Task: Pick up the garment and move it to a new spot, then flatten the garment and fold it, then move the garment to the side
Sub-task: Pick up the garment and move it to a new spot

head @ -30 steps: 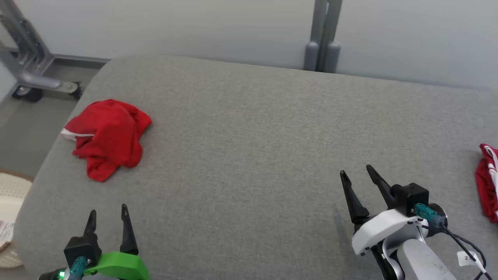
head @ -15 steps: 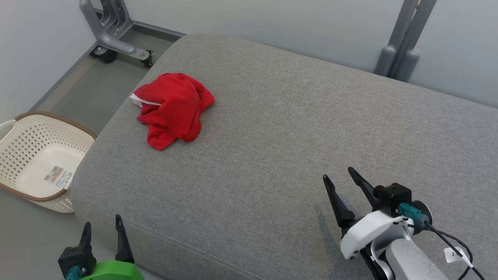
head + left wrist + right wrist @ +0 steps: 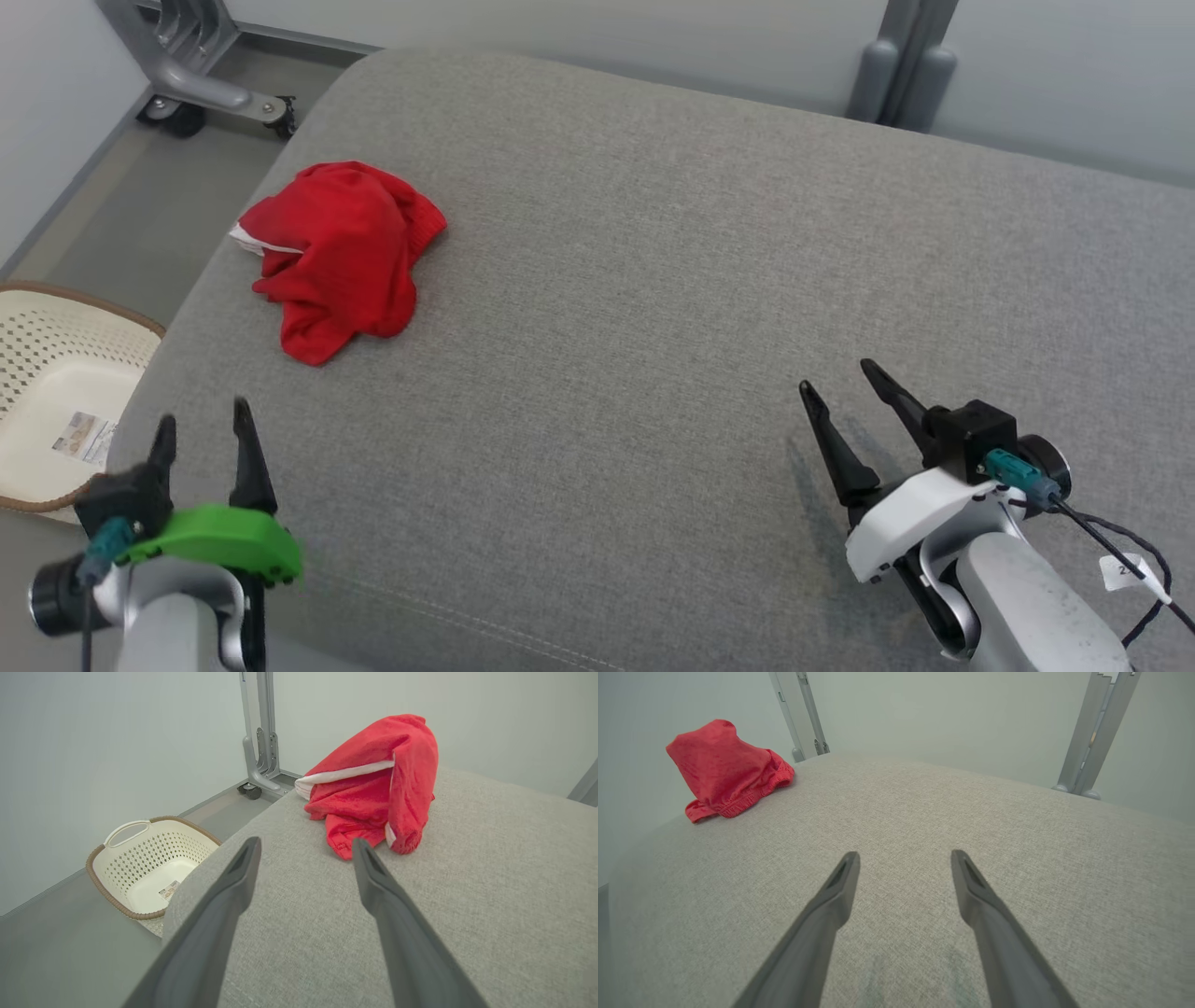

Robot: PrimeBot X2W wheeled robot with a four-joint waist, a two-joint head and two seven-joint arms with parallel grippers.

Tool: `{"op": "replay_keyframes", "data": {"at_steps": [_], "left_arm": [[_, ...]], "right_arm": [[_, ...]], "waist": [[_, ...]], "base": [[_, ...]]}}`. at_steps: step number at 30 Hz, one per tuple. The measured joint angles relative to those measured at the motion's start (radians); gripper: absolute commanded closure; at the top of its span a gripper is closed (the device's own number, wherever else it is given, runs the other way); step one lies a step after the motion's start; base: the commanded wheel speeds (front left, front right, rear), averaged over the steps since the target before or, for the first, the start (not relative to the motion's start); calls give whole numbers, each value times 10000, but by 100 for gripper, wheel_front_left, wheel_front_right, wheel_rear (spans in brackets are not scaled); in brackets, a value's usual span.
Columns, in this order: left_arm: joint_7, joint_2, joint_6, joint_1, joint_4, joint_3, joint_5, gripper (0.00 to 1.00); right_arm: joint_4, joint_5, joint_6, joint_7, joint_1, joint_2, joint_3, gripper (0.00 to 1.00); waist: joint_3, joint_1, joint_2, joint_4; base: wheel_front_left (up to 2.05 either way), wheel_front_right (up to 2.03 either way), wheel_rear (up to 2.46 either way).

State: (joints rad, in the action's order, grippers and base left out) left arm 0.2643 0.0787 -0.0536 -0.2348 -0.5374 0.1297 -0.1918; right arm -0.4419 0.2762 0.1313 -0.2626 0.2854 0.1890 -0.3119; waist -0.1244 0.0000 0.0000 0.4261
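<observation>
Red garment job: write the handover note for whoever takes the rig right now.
Left hand: open and empty, at the front left edge of the cushion, fingers pointing toward the garment.
Right hand: open and empty, over the cushion's front right.
Garment: red, crumpled in a heap near the cushion's far left corner; neither hand touches it.
Basket: on the floor left of the cushion.
Done: nothing yet.
Left: pick up, move, flatten, fold, set aside.

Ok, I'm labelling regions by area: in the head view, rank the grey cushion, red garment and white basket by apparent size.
Largest: grey cushion, by far.
Then red garment and white basket look about alike; the picture's edge cuts the basket off, so I won't rank them.
</observation>
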Motion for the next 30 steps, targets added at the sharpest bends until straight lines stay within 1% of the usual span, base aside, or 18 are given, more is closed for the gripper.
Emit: {"op": "replay_keyframes", "data": {"at_steps": [7, 10, 13, 19, 23, 25, 26, 27, 30], "left_arm": [[-2, 800, -487, -2298, -1235, 169, 261, 0], [0, 1181, -614, -3211, -1643, 184, 255, 0], [-2, 1367, -696, -3742, -2456, 109, 190, 0], [0, 1662, -683, -4515, -4380, 238, 2, 0], [-81, 1870, -244, -4957, -5637, 353, -54, 0], [-84, 1923, -207, -5098, -5992, 347, -71, 0], [-79, 1923, -197, -5166, -6090, 343, -77, 88], [-77, 1914, -197, -5233, -6149, 374, -130, 100], [-61, 1914, -221, -5301, -6140, 345, -169, 100]], "right_arm": [[190, -94, 0, 0, 351, 441, -15, 0], [236, -113, 0, 0, 482, 606, 38, 0], [297, -113, 0, 0, 533, 742, 90, 0], [368, -117, 2, 0, 620, 836, 174, 0], [433, -117, 0, 0, 711, 886, 190, 0], [454, -117, 2, 0, 722, 901, 226, 0], [476, -117, 2, 0, 732, 903, 274, 0], [491, -117, 0, 0, 733, 915, 320, 0], [483, -115, 2, 0, 732, 888, 407, 0]], "waist": [[-695, 0, 0, -733], [-967, 0, 0, -1091], [-1215, 0, 0, -1447], [-1607, 0, 0, -2119], [-1804, 1, 0, -2508], [-1891, 1, 0, -2678], [-1934, 1, 0, -2750], [-1977, 1, 0, -2808], [-2051, 1, 0, -2943]], "base": [[0, 0, 0], [0, 0, 0], [0, 0, 0], [0, 0, 0], [0, 0, 0], [0, 0, 0], [0, 0, 0], [0, 0, 0], [0, 0, 0]]}}
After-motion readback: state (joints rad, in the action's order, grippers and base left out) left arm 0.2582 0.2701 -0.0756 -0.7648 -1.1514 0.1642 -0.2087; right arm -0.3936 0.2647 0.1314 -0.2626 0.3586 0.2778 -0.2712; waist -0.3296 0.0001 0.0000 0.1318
